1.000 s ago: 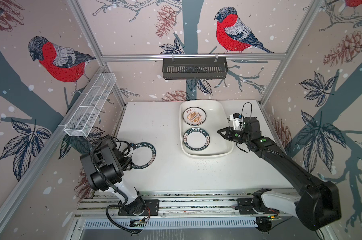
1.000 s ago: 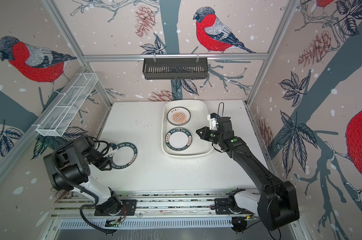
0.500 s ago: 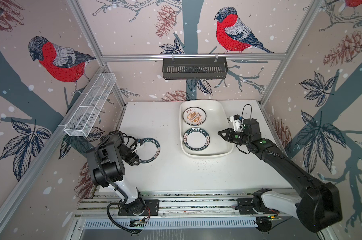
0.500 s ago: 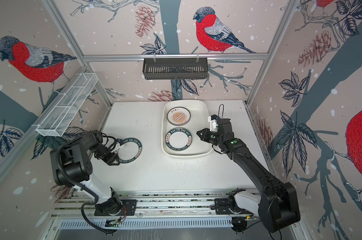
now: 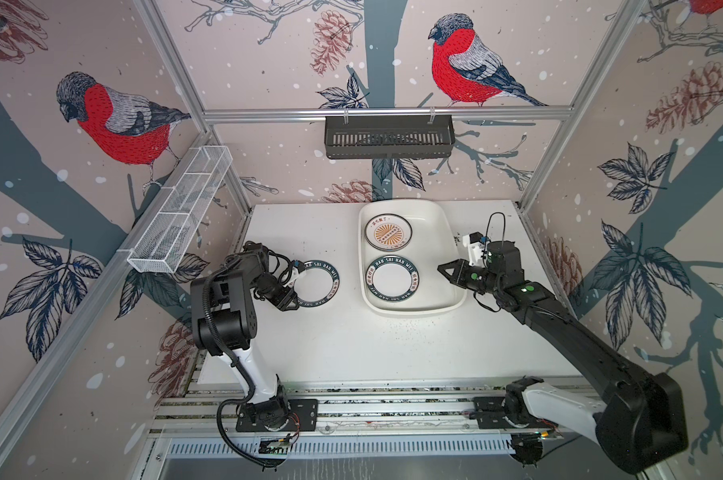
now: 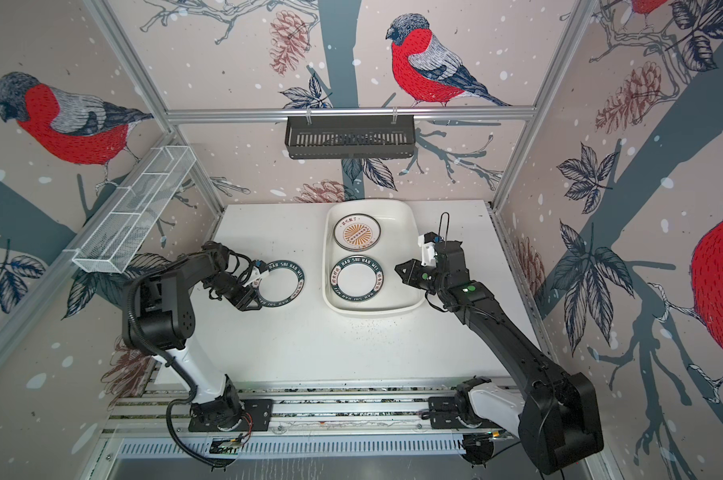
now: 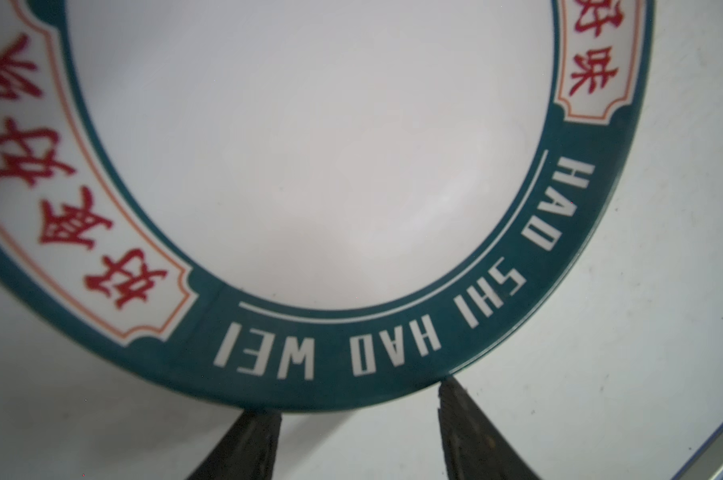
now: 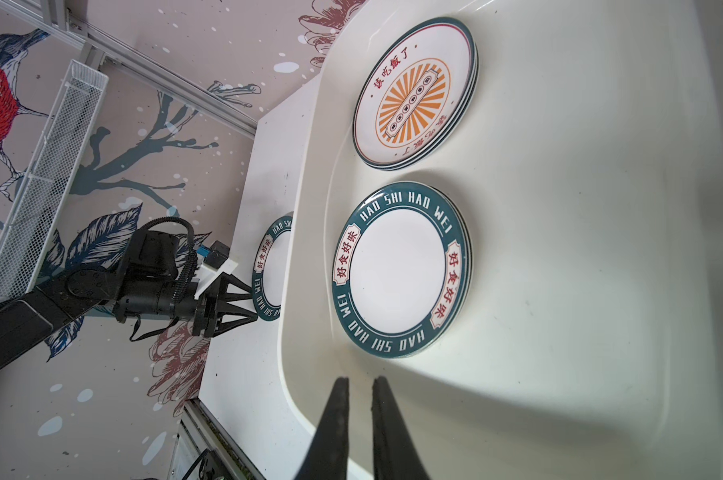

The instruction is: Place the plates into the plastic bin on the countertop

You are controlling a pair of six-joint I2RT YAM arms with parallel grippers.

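A green-rimmed plate [image 5: 318, 284] [image 6: 280, 284] lies flat on the white countertop [image 5: 351, 340], left of the plastic bin [image 5: 436, 245] [image 6: 399, 253]. My left gripper [image 5: 292, 289] [image 6: 255, 293] [image 7: 353, 397] is open, its fingertips [image 7: 449, 390] against this plate's [image 7: 309, 166] near rim, not pinching it. In the bin [image 8: 559, 208] lie a stack of orange sunburst plates [image 5: 388, 232] [image 8: 413, 91] and a stack of green-rimmed plates [image 5: 392, 277] [image 8: 401, 270]. Over the bin's right side my right gripper [image 5: 439, 268] [image 6: 397, 277] [image 8: 359, 379] hovers, shut and empty.
A black slotted basket [image 5: 388, 137] hangs on the back rail. A white wire-mesh basket [image 5: 181, 212] hangs on the left wall. Aluminium framing [image 5: 393, 399] runs along the countertop's front edge, with both arm bases on it.
My left gripper has moved right toward the bin, and the green-rimmed plate on the countertop has slid right with it. The right arm has hardly moved.
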